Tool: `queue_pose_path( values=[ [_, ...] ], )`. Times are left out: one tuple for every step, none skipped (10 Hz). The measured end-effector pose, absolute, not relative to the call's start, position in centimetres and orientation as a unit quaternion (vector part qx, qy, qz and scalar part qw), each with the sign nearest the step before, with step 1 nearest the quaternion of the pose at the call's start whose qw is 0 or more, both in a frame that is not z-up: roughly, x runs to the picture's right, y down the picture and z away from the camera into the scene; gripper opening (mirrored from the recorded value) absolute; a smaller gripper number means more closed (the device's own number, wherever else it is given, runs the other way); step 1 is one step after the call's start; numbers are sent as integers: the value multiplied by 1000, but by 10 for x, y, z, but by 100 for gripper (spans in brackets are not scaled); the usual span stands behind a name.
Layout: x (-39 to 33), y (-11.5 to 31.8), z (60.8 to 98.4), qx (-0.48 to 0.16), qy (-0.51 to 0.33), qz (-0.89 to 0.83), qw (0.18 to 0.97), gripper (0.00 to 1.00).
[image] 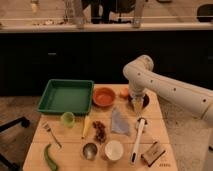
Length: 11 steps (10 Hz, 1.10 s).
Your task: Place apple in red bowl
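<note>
The apple (pixel 124 92), on the worktop (pixel 72 150) just right of the red bowl (pixel 104 96), looks small, firm and smooth (apt to roll), so the gripper (pixel 137 106), jaws apart close beside it, should pinch across its widest middle.

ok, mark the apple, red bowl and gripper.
apple (pixel 124 93), camera view, visible top side
red bowl (pixel 104 96), camera view, bare inner floor
gripper (pixel 137 105), camera view, between its fingertips, right of the apple
</note>
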<state>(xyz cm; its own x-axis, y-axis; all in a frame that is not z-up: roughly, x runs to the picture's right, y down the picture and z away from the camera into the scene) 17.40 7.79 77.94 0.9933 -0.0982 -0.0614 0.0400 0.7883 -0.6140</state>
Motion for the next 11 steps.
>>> queue_pose_path(
  values=[
    [175, 78, 779, -323, 46, -36, 944, 80],
    [176, 78, 779, -324, 46, -35, 944, 80],
    [176, 78, 779, -323, 46, -35, 944, 80],
    [175, 78, 779, -323, 46, -36, 944, 80],
    [175, 78, 779, -323, 45, -36, 944, 80],
    [175, 79, 779, -324, 46, -36, 944, 80],
    [177, 79, 781, -326, 53, -41, 943, 80],
    [169, 77, 786, -327, 53, -46, 943, 80],
    [157, 70, 793, -325, 52, -48, 943, 80],
    [149, 62, 801, -325, 54, -47, 943, 80],
    [142, 55, 807, -326, 55, -46, 943, 80]
  ],
)
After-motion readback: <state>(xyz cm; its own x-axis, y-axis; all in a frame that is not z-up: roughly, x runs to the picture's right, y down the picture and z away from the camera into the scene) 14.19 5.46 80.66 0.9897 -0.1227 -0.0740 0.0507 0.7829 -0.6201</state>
